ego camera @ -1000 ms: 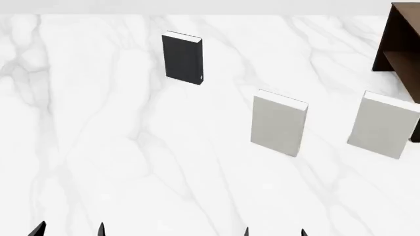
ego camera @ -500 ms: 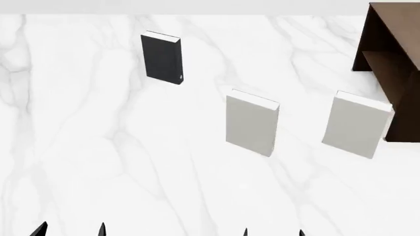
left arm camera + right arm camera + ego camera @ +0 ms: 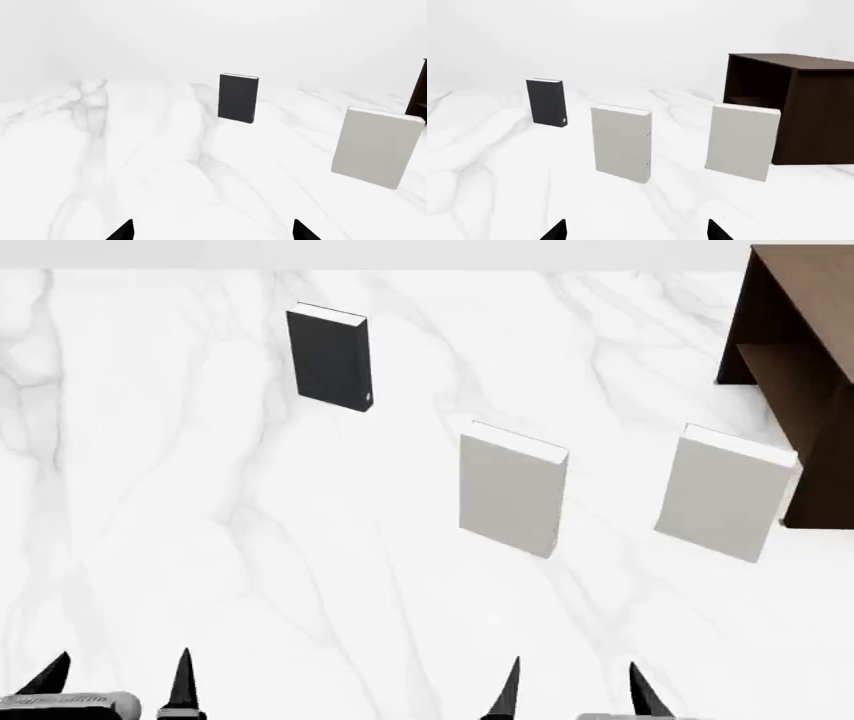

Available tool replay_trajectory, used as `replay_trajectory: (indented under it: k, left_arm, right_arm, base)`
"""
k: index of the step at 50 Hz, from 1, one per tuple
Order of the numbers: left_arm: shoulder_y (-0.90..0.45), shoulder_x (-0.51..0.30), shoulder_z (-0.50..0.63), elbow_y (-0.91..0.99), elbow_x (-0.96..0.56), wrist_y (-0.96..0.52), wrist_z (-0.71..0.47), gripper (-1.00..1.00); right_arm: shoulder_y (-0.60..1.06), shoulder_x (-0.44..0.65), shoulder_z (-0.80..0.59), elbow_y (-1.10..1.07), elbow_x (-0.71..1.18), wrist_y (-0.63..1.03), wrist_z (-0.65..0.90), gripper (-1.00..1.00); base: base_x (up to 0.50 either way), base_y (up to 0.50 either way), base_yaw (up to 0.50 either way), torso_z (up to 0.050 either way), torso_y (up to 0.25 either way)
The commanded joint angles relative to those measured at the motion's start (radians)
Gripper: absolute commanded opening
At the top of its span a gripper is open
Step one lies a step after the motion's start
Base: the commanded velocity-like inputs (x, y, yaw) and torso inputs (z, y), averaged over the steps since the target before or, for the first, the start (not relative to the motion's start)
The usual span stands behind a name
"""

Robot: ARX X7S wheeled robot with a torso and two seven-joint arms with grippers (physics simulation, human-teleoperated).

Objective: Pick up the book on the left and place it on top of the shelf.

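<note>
White marble with grey veining covers the whole desk (image 3: 200, 540), and behind it the room is a plain pale blank with nothing to make out. Nothing of the task is done yet, as far as I can judge: the black book (image 3: 330, 358) stands upright toward the far left of the desk, untouched, and the reach, the grasp, the carry and the setting down all remain. 2 light grey books stand upright nearer the middle (image 3: 511, 492) and toward the right (image 3: 725, 494), the right one just in front of the dark brown shelf (image 3: 801, 350) at the far right corner; whether they touch I cannot tell. The shelf's flat top looks bare in the right wrist view.

Both arms sit low at the near edge, well apart from every book. The left gripper (image 3: 118, 680) has its jaws spread wide and holds nothing; the right gripper (image 3: 574, 688) likewise shows 2 dark tips set apart, empty. The left one is closer to the black book.
</note>
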Motion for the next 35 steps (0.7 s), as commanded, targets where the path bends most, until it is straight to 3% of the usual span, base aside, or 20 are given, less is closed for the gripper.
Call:
replay_trajectory:
  k: [1, 8, 15, 23, 31, 35]
  left_arm:
    - [-0.305, -0.078, -0.062, 0.396, -0.155, -0.686, -0.067, 1.00]
    - [-0.576, -0.090, -0.131, 0.440, -0.252, -0.992, -0.072, 1.00]
    - [-0.739, -0.105, -0.132, 0.447, -0.277, -1.124, -0.089, 1.00]
    - [-0.856, -0.118, -0.125, 0.406, -0.287, -1.176, -0.090, 1.00]
    - [-0.847, -0.121, -0.119, 0.387, -0.291, -1.156, -0.087, 1.00]
    - [-0.845, -0.125, -0.124, 0.382, -0.295, -1.153, -0.085, 1.00]
  right_arm:
    - [0.272, 0.043, 0.007, -0.363, 0.068, 0.598, 0.039, 1.00]
    - [0.577, 0.036, 0.066, -0.409, 0.171, 0.981, 0.026, 1.00]
    - [0.755, 0.022, 0.120, -0.349, 0.206, 1.118, 0.022, 1.00]
    - [0.854, 0.033, 0.113, -0.334, 0.202, 1.145, 0.040, 1.00]
    - [0.863, 0.033, 0.120, -0.298, 0.212, 1.143, 0.034, 1.00]
    - [0.867, 0.030, 0.125, -0.294, 0.218, 1.162, 0.037, 1.00]
  base:
    - [0.00, 0.00, 0.00, 0.000, 0.000]
    - [0.00, 0.00, 0.00, 0.000, 0.000]
    - [0.00, 0.00, 0.00, 0.000, 0.000]
    - [0.00, 0.00, 0.00, 0.000, 0.000]
    - [0.00, 0.00, 0.00, 0.000, 0.000]
    - [0.46, 0.00, 0.00, 0.000, 0.000]
